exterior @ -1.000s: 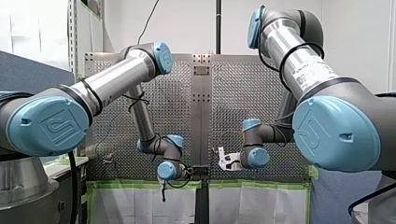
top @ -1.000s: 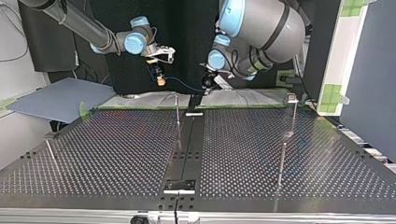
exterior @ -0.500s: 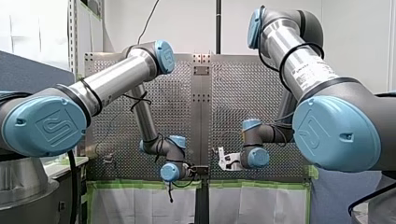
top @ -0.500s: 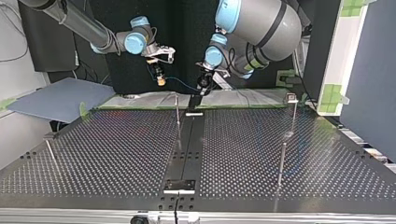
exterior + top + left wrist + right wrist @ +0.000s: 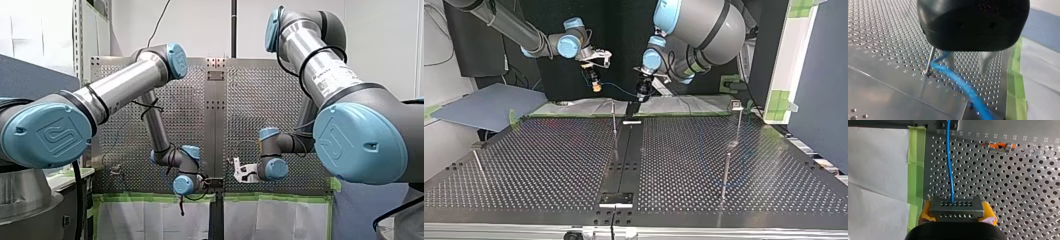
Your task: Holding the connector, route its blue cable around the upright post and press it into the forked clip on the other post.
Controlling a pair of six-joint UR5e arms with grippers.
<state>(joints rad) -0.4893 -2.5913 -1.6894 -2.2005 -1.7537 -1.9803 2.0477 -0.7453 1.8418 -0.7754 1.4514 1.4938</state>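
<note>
Over the perforated metal worktop's [image 5: 549, 160] arm-side edge, my right claw [image 5: 596, 86] clamps the grey perforated connector block [image 5: 957, 206], its thin blue cable [image 5: 950, 170] running toward my left claw [image 5: 642, 93], whose grip I cannot tell.

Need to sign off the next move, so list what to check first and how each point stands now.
1. Connector in right hand: ok, clamped between yellow pads.
2. Cable leaving the connector: ok, it runs straight ahead with no kink.
3. Left hand holding the cable: cannot tell, the hand's body blocks the left wrist view.
4. Cable round the post: cannot tell, it passes close beside the post.
5. Cable in the clip: not ok, it runs well apart from the clip.
</note>
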